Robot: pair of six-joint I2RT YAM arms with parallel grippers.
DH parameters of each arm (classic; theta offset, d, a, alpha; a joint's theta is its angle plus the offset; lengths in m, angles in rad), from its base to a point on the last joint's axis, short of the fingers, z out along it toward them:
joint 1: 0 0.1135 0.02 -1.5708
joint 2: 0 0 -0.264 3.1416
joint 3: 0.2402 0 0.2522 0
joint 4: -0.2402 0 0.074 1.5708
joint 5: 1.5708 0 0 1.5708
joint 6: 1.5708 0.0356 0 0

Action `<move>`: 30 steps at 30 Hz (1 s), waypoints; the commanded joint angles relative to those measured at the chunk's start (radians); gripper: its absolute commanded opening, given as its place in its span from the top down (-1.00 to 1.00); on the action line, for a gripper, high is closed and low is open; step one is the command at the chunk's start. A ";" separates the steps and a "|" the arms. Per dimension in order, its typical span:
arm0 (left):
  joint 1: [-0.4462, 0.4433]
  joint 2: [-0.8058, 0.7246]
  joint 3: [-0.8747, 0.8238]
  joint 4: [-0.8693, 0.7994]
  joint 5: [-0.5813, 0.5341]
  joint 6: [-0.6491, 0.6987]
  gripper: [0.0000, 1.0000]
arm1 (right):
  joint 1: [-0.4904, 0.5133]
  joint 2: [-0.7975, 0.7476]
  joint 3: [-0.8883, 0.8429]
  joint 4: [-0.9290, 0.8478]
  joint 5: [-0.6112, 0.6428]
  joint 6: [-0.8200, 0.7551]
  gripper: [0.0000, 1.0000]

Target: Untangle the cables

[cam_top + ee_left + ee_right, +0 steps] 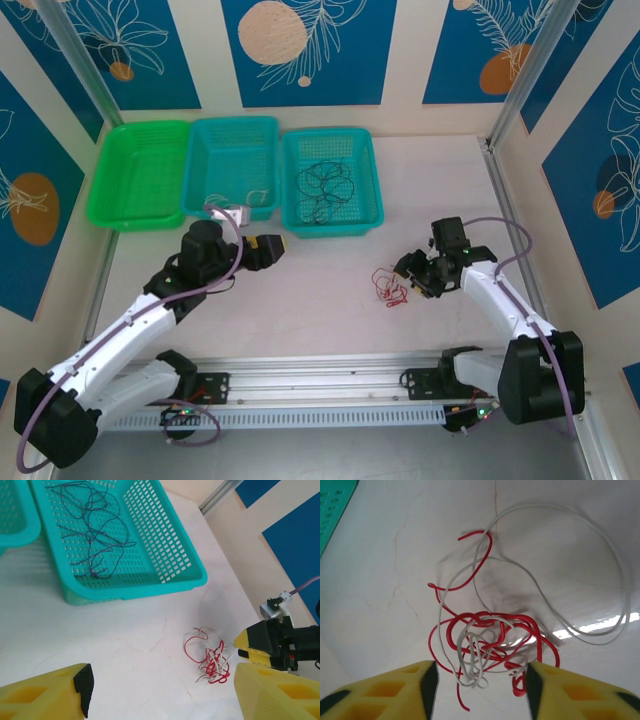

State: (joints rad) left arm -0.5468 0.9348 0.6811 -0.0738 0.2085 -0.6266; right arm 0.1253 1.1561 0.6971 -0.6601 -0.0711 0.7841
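R jaws wide astride red cable + white cable knot on desk, ready for your pinch | L jaws wide, arm moving | black cable in far basket.

No text, number, brand mark or label can be read in any view. The blue wall panels carry only drawn leaf outlines and coloured discs, no lettering. Any marking on the arm housings is too small to make out.
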 commanded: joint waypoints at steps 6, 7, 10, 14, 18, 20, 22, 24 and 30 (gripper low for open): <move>-0.009 -0.021 -0.023 0.003 -0.013 0.004 -0.49 | 0.008 0.071 -0.005 0.082 -0.016 0.015 0.49; -0.010 -0.023 -0.024 0.003 -0.014 0.003 -0.49 | 0.011 0.077 0.000 0.078 -0.012 0.014 0.64; -0.008 -0.028 -0.036 -0.003 -0.017 0.005 -0.49 | 0.018 0.058 0.015 0.048 0.009 0.017 1.00; -0.010 -0.010 -0.056 0.033 0.023 0.005 -0.50 | 0.057 -0.043 0.040 0.006 0.040 0.021 1.00; -0.029 0.060 -0.067 0.153 0.138 -0.047 -0.50 | 0.148 -0.105 0.094 -0.003 -0.015 0.028 1.00; -0.050 0.114 -0.066 0.228 0.189 -0.088 -0.50 | 0.207 -0.105 0.130 0.016 -0.070 0.019 1.00; -0.077 0.163 -0.054 0.273 0.215 -0.113 -0.50 | 0.279 -0.092 0.160 0.044 -0.100 0.017 1.00; -0.107 0.204 -0.033 0.284 0.219 -0.116 -0.50 | 0.344 -0.070 0.187 0.082 -0.128 0.022 1.00; -0.143 0.276 -0.029 0.314 0.201 -0.169 -0.50 | 0.515 0.033 0.279 0.181 -0.162 0.008 1.00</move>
State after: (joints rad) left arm -0.6788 1.2003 0.6312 0.1654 0.3805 -0.7551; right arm 0.5949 1.1610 0.9234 -0.5312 -0.1860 0.8024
